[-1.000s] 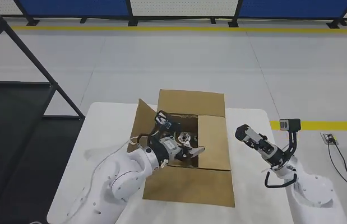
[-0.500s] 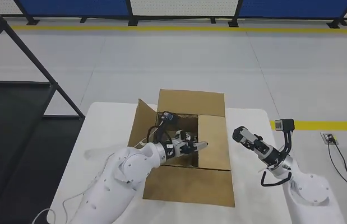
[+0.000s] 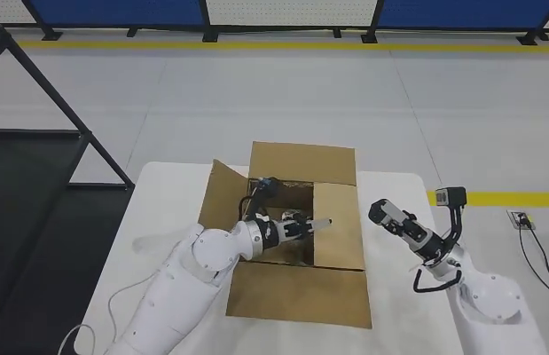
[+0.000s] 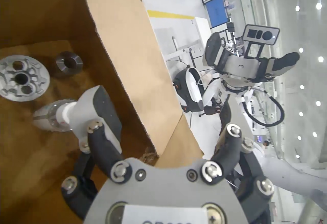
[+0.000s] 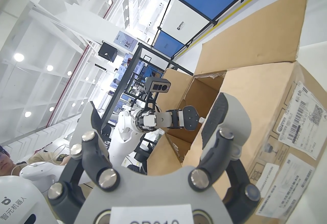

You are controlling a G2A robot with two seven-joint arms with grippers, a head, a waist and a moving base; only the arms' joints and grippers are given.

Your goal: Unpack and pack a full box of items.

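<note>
Box [image 3: 301, 164]: cardboard, right flap folded in over part of the opening, the other flaps open, standing in the middle of the white surface [image 3: 168, 204]. Paper labels [image 5: 301, 117] were stuck on its outer wall on my right side.

Left gripper [image 3: 308, 224]: I had it reaching into the open top of the box, near the free edge of the folded-in right flap. The fingers were spread wide with nothing between them. In the left wrist view one finger [image 4: 99, 107] hung above the box floor.

Three metal parts lay loose on the box floor:
- A grey round disc [image 4: 21, 78] with holes through it, lying flat.
- A dark ring [image 4: 69, 62] just beside the disc and apart from it.
- A silver spindle-shaped part [image 4: 51, 117] with a white collar, right at the outer side of that finger. I could not tell whether the two touched. It was not gripped.

Right gripper [image 3: 379, 211]: it was held over the surface just beside the right side of the box and outside it. The fingers were released and wide apart, holding nothing. In the right wrist view one finger [image 5: 224, 112] sat in front of the folded-in right flap, and I could not make out any contact with the cardboard.
</note>
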